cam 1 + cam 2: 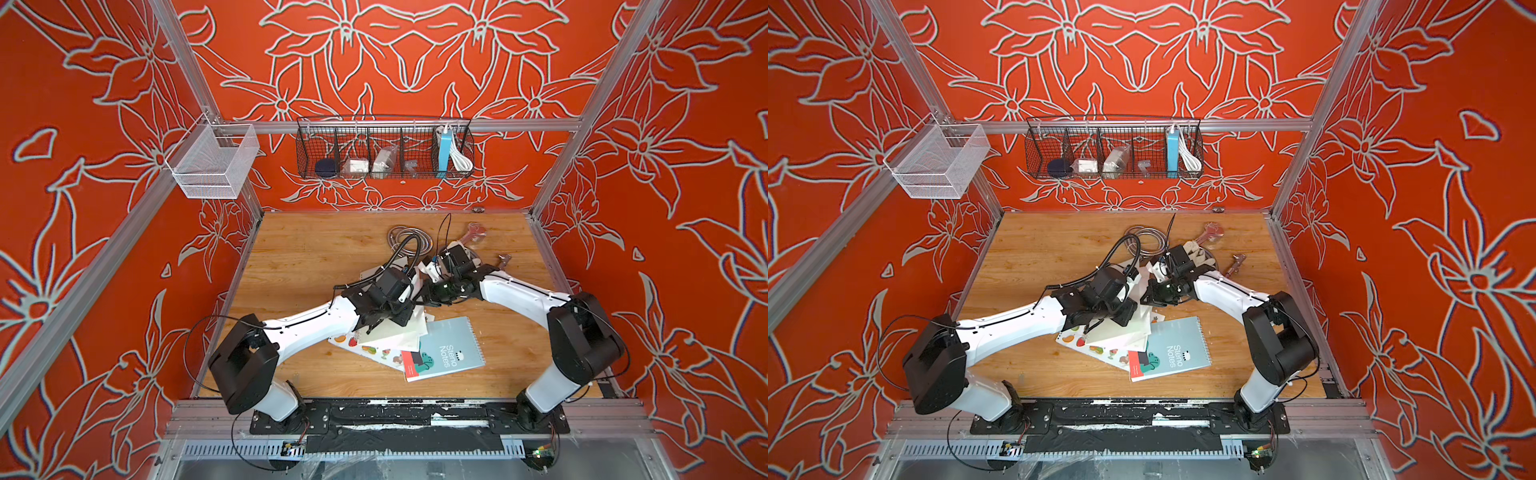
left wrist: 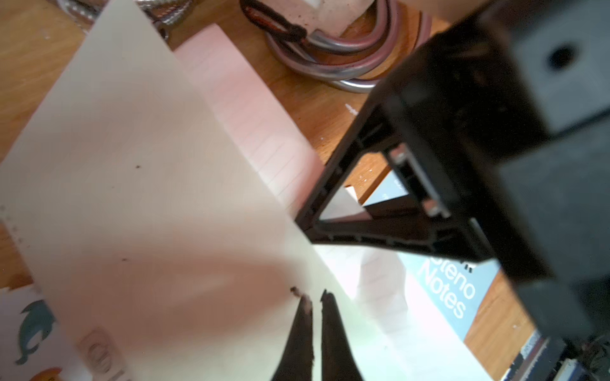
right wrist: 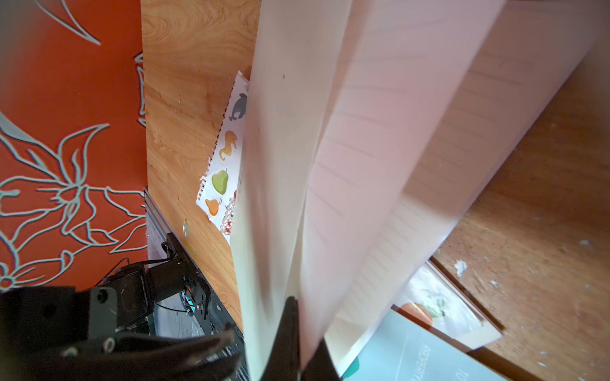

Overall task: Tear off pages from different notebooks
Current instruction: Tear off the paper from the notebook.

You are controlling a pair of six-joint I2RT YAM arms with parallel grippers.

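Table (image 1: 311, 257): pale wood-grain board, satin, flecked with white crumbs.
Pages (image 2: 132, 165): thin matt paper, cream-white, faint ruling, one edge ragged with punch holes.
Steno Notes notebook (image 1: 453, 345): smooth light-blue card cover, wire spiral.
Picture notebook (image 1: 376, 354): white printed card.
Hose (image 1: 401, 237): coiled ribbed metal, shiny.
Black basket (image 1: 307, 145): dark coated wire.
White basket (image 1: 208, 162): fine white mesh.
Arms (image 1: 316, 324): glossy white plastic shells, matt black joints.
Left gripper (image 2: 316, 297): matt black plastic, scuffed tips.

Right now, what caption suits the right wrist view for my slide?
Right gripper pinching lined pages raised over the fruit-picture notebook.
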